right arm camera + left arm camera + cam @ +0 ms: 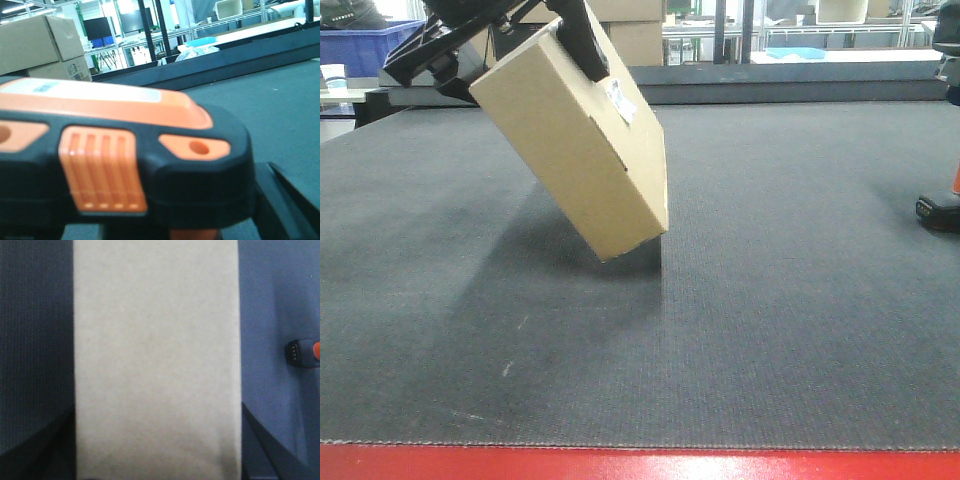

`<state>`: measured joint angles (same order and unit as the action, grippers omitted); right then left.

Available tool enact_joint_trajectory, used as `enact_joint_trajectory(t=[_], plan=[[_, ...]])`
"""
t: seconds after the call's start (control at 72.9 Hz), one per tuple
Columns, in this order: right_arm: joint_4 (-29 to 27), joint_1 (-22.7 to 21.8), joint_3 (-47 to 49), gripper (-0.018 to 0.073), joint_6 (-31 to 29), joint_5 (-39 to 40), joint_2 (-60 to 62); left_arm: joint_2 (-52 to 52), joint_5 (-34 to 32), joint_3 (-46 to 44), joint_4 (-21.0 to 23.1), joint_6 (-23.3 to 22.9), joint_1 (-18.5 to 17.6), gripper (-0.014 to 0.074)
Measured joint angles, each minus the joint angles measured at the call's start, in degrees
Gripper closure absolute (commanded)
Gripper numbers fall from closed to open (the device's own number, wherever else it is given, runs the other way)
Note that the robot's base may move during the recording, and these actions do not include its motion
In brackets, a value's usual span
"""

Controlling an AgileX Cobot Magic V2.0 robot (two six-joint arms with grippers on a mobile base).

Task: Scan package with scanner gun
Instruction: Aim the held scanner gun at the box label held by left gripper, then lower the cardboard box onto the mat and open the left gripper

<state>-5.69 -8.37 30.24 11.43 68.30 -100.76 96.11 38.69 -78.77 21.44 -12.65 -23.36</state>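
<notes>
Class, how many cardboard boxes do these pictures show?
3. The package hangs tilted over the grey mat; beyond it, an upper box sits stacked on a lower box. Others may be hidden behind the arm.

The flat rectangular tan cardboard box (570, 140) shows matt and smooth, the dark-grey woven cloth mat (770, 300) coarse and dull, the handheld orange-and-black plastic scanner (125, 165) smooth, faintly glossy.

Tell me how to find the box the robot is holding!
Look at the big dark grey mat. Over its left side, a plain tan box is held tipped, with one corner pointing down. Unlike the bigger boxes far behind it, it is tilted and has a small white label.
</notes>
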Motion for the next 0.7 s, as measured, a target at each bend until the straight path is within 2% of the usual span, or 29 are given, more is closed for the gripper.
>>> enact_joint_trajectory(t=[0.453,0.59,0.7], plan=[[3.74,0.0,-8.74,-0.0002,-0.32,0.25,4.56,0.0,0.4,0.0,0.1,0.23,0.52,0.0707],[4.15,0.0,-11.29,-0.0002,-0.48,0.25,7.16,0.0,3.57,-0.45,0.1,2.02,3.13,0.0707],[5.69,0.0,-13.83,-0.0002,-0.47,0.25,9.21,-0.53,7.0,-1.49,-0.13,5.36,7.11,0.0707]])
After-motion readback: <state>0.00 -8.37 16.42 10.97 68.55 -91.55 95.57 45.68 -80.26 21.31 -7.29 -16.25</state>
